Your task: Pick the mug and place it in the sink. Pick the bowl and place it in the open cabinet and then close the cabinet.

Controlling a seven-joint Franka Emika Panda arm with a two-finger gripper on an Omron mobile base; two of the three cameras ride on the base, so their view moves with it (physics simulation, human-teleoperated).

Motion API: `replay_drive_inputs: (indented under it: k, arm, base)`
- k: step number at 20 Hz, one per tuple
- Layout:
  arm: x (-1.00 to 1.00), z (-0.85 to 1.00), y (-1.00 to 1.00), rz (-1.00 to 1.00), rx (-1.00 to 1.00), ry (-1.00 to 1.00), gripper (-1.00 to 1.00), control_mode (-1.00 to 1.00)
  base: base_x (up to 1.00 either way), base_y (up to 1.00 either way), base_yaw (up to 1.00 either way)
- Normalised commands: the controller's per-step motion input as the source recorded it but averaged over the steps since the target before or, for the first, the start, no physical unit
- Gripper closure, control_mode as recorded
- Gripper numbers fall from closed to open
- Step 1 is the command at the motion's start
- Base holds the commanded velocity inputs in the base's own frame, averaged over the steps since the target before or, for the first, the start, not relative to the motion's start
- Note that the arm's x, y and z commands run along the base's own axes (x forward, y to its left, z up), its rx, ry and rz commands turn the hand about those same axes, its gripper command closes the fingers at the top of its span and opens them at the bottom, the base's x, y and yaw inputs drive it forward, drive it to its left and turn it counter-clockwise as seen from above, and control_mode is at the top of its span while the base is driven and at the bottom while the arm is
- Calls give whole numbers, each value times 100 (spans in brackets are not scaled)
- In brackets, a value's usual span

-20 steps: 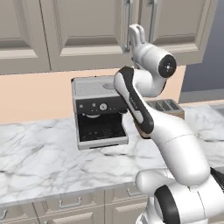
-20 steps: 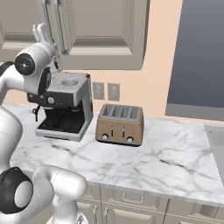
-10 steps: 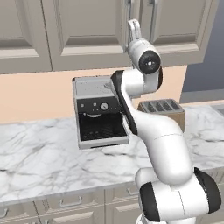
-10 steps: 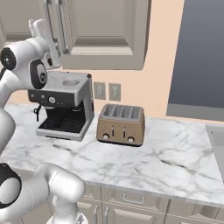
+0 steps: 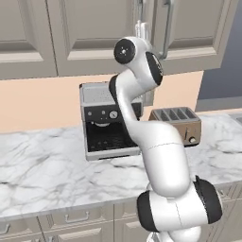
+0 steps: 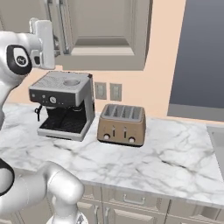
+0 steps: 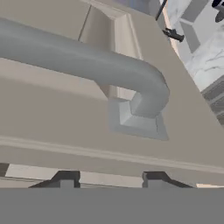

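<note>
**Item: taupe wall cabinet with recessed-panel doors** (image 5: 94,28)

- **Location:** on the wall above the white marbled counter (image 5: 47,160). The silver-and-black coffee machine (image 5: 108,120) and the bronze four-slot toaster (image 5: 176,124) stand beneath it.
- **Change noted:** over the last second the white arm has swung its elbow upright. The hand stays high at the meeting edge of the two doors. The counter items sit where they were, so the base has not driven.
- **Two-finger gripper** (image 7: 109,179): the dark tips stand spread with nothing between them. The long silver bar handle (image 7: 87,61) lies just beyond them, not pinched.
- **Bearing on the task:** from both base views the doors look flush with the cabinet front. I judge the closing step done or all but done. A pale strip along the door's edge in the hand view leaves a slight doubt.
- **Orientation:** the door faces out into the room. The handle's long axis runs vertically, and it only crosses the hand view sideways because the hand is rolled.
</note>
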Motion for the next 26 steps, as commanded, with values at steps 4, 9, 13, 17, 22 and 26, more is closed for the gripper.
replay_drive_inputs:
  k: [4, 9, 13, 17, 22, 26]
  arm:
    - [39, -28, -100, -25, 0, 5, -100, -100]
    - [30, -15, -100, 1, 5, -1, -100, -100]
    - [28, 0, -100, 30, 13, -13, -100, -100]
    - [5, -11, -71, 53, 6, -40, -100, -100]
    - [11, -26, -68, 74, 1, -27, -100, -100]
    - [24, -41, -78, 65, 9, -11, -100, -100]
  base:
    - [0, 0, 0]
    - [0, 0, 0]
    - [0, 0, 0]
    - [0, 0, 0]
    - [0, 0, 0]
    - [0, 0, 0]
